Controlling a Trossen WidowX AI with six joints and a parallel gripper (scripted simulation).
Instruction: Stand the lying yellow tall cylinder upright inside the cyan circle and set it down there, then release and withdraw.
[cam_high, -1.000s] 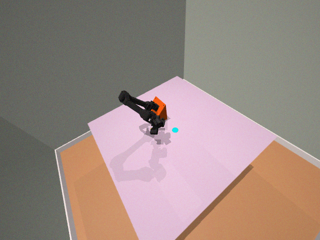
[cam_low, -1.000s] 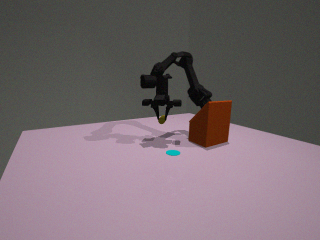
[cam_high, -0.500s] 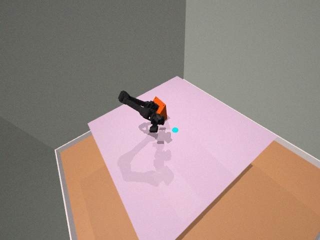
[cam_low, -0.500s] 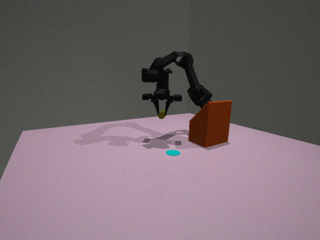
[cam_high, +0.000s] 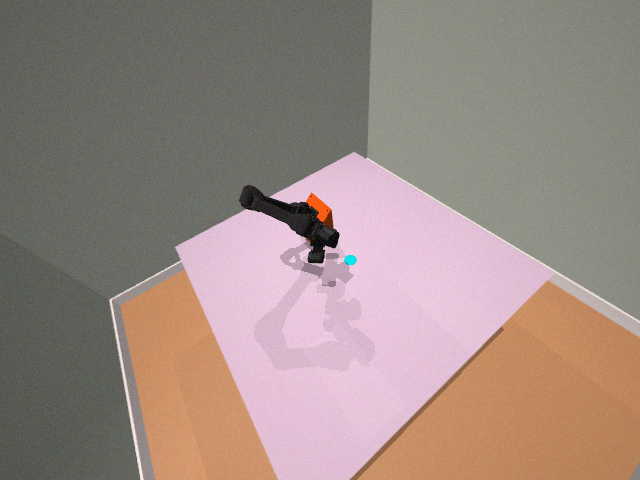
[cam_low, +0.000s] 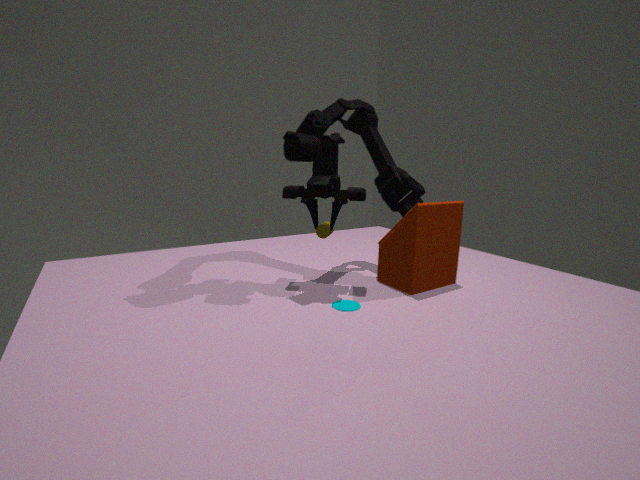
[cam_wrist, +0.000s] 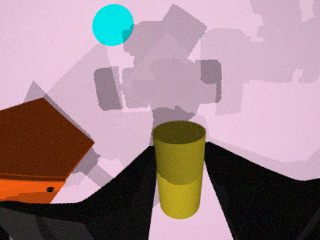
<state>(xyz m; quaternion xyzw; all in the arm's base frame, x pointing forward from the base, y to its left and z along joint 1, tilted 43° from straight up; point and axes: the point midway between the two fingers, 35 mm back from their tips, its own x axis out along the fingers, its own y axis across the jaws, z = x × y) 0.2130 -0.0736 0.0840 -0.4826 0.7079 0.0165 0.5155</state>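
The yellow cylinder (cam_low: 324, 230) (cam_wrist: 180, 170) is held between the fingertips of my gripper (cam_low: 324, 227) (cam_wrist: 179, 150), well above the table. It lies roughly level, with one round end towards the exterior camera. My gripper points down and is shut on it. The cylinder is hidden in the top view. The cyan circle (cam_high: 350, 259) (cam_low: 345, 305) (cam_wrist: 113, 25) is flat on the table with nothing standing on it. It lies to the side of the gripper in the top view and at the upper left in the wrist view.
An orange block with a sloped top (cam_high: 320, 207) (cam_low: 436, 248) (cam_wrist: 40, 140) stands near the arm's base, to the right of the gripper in the exterior view. The arm's shadow falls across the pink table top (cam_high: 439, 289) (cam_low: 258, 387) and touches the circle's edge in the wrist view.
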